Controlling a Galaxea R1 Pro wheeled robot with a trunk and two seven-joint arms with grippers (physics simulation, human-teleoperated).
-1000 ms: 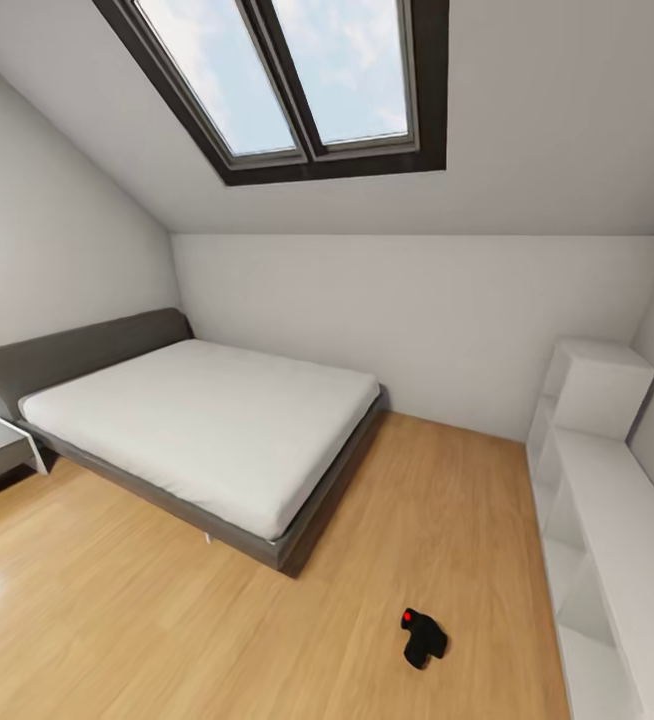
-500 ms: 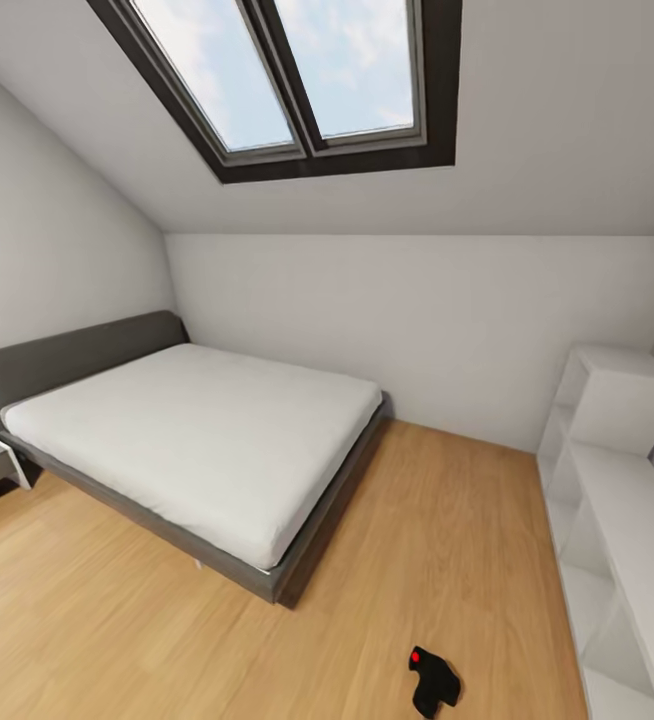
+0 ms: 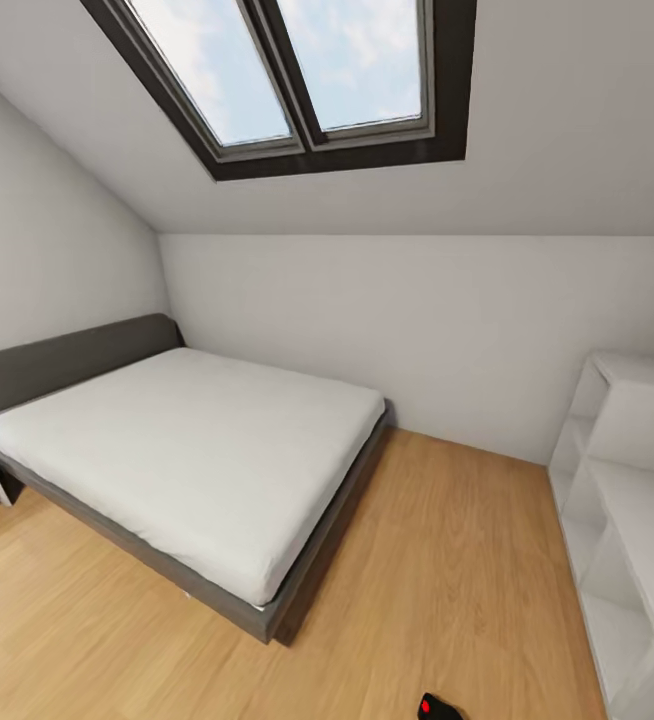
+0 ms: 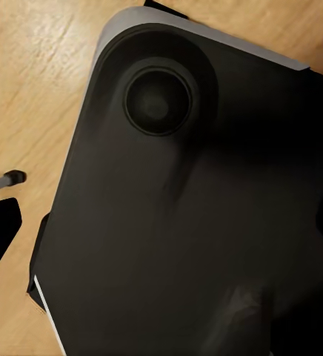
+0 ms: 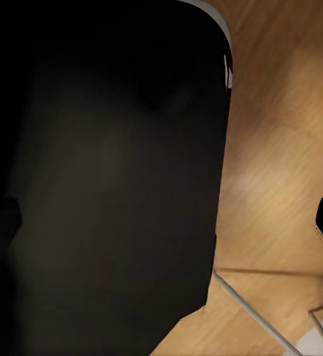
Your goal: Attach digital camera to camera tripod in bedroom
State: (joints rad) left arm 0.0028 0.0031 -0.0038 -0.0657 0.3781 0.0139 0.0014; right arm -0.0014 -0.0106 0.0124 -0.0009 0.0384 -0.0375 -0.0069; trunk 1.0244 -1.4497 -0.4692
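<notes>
Digital camera, small black body with red dot (image 3: 437, 708), lies on light wood plank floor (image 3: 447, 560), nearer than and to the right of the foot corner of the low grey bed with white mattress (image 3: 182, 440). White open shelving (image 3: 627, 520) further right of bed. Both grippers: jaw state cannot be made out.

A low grey bed (image 3: 182, 455) with a white mattress stands on the wood floor (image 3: 447, 560) under a dark-framed skylight (image 3: 307, 85); white open shelving (image 3: 622, 500) lines the right wall.
</notes>
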